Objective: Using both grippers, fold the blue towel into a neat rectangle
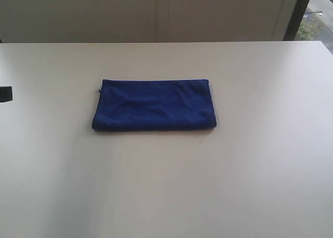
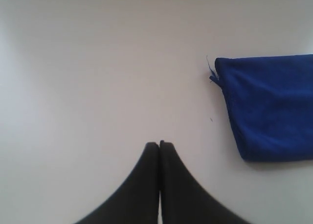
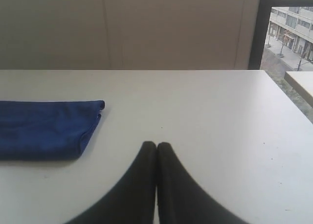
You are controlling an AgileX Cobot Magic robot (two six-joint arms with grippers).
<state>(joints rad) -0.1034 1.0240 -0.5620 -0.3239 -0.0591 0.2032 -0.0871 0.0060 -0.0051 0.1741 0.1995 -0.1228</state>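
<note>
Towel check: blue towel [image 1: 154, 105] on white table [image 1: 260, 186], near centre, a shade toward 11 o'clock in exterior view. Folded flat into a long rectangle, stacked edges at the 3 o'clock end, light wrinkles on top. Looks about done, judging from shape alone.

Left gripper [image 2: 159, 145] pressed together, pinching nothing, over bare table, well apart from the towel's 9 o'clock end. Right gripper [image 3: 156, 145] same: tips closed tight, empty, off the 3 o'clock end, clear of cloth. Only a black stub [image 1: 5, 93] at the 9 o'clock edge of the exterior view, probably arm hardware, can't confirm.

Risks:
- Snagging the loose thread [image 2: 211, 70] at a 9 o'clock-end corner on any re-grab, pulling the fold open.
- Dragging closed tips across the top layer, skewing the stack.
- Pinching one layer only, unfolding it.

Writing: none legible. No brand or label readable on grippers or towel; tag not made out.
</note>
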